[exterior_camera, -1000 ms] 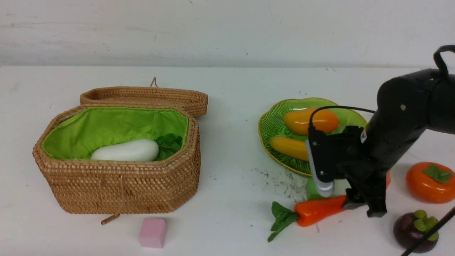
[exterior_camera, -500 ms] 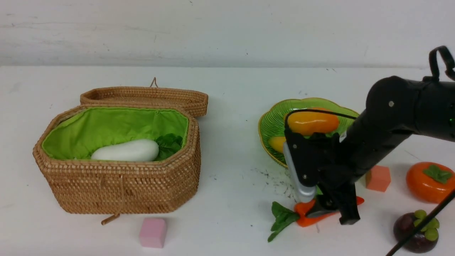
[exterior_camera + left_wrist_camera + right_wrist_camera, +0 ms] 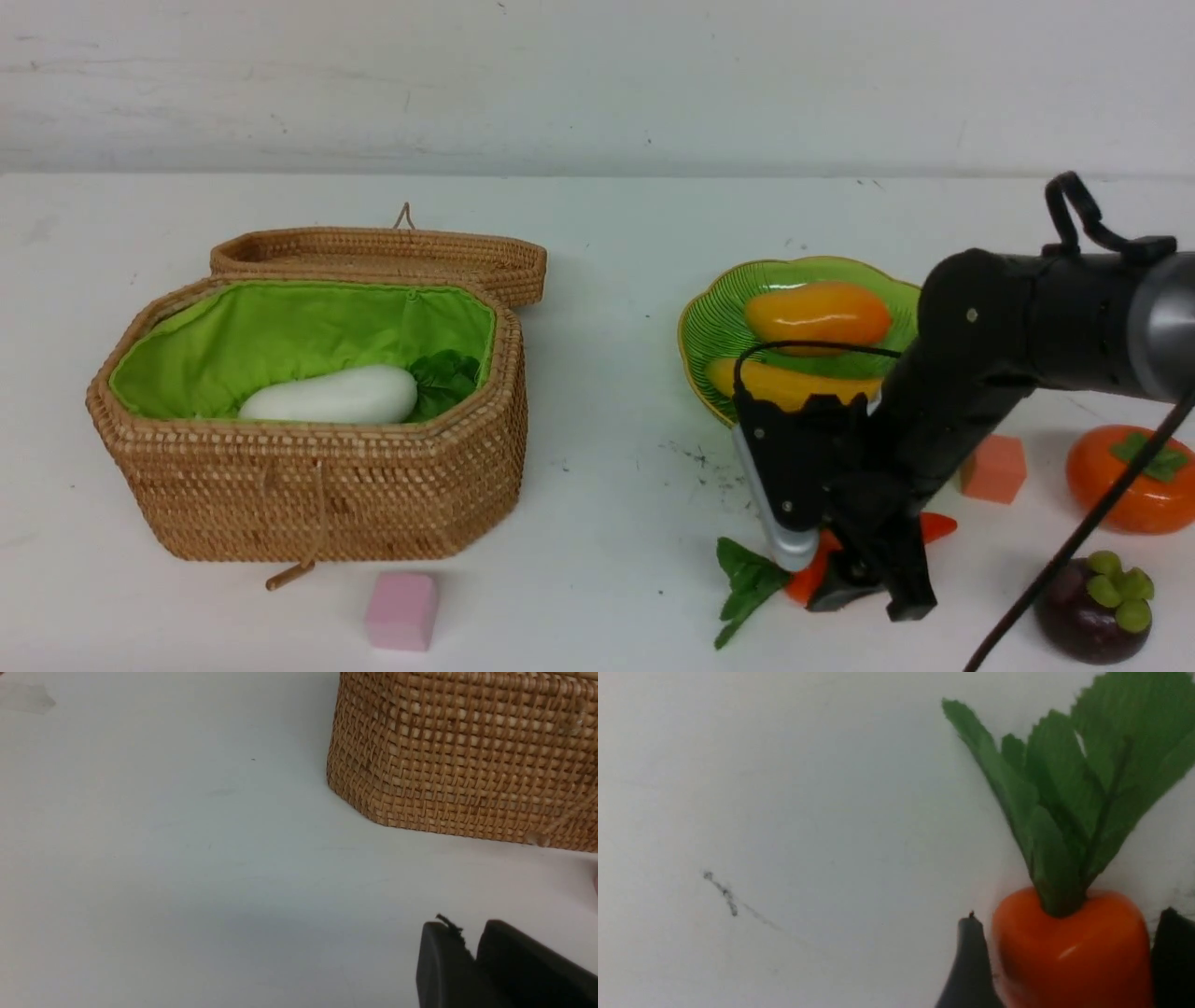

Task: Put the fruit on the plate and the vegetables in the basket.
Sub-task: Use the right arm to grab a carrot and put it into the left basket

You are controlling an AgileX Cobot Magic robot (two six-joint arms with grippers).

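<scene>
Front view
Carrot: glossy orange carrot (image 3: pixel 803 583) with green leaves (image 3: pixel 747 579), lying flat on the white worktop (image 3: pixel 607 280) in front of the plate, mostly hidden under the arm.
Right hand: the right hand (image 3: pixel 868 599) is down over the carrot's thick end, one finger on each side.
Basket: tan wicker basket (image 3: pixel 317 495) at the left, green cloth lining, lid (image 3: pixel 383 252) thrown back behind it.
In the basket: one fat white radish (image 3: pixel 331 395), its leaves tucked into the right-hand corner.
Plate: green ribbed plate (image 3: pixel 695 345) with a gold edge.
On the plate: orange-yellow mango (image 3: pixel 817 317) at the back, yellow banana (image 3: pixel 784 383) in front, its right end behind the arm.
Still on the worktop: persimmon (image 3: pixel 1102 485) and mangosteen (image 3: pixel 1088 607) at the far right, well apart from the plate.
Odd bits: pink cube (image 3: pixel 401 611) in front of the basket, orange cube (image 3: pixel 994 469) beside the arm.

Left wrist view
Left hand: the left hand (image 3: pixel 469 938) is narrow, tips almost together, nothing between them.
Basket: the woven wall (image 3: pixel 467 756) is close by, bare worktop between.

Right wrist view
Carrot: the shiny orange shoulder (image 3: pixel 1069 952) with serrated leaves (image 3: pixel 1064 802) fanning away.
Right hand: spread wide, black fingers (image 3: pixel 971 970) just beside the carrot on both sides; I can't see a squeeze.
Worktop: a grey scuff (image 3: pixel 724 893) off to one side.
</scene>
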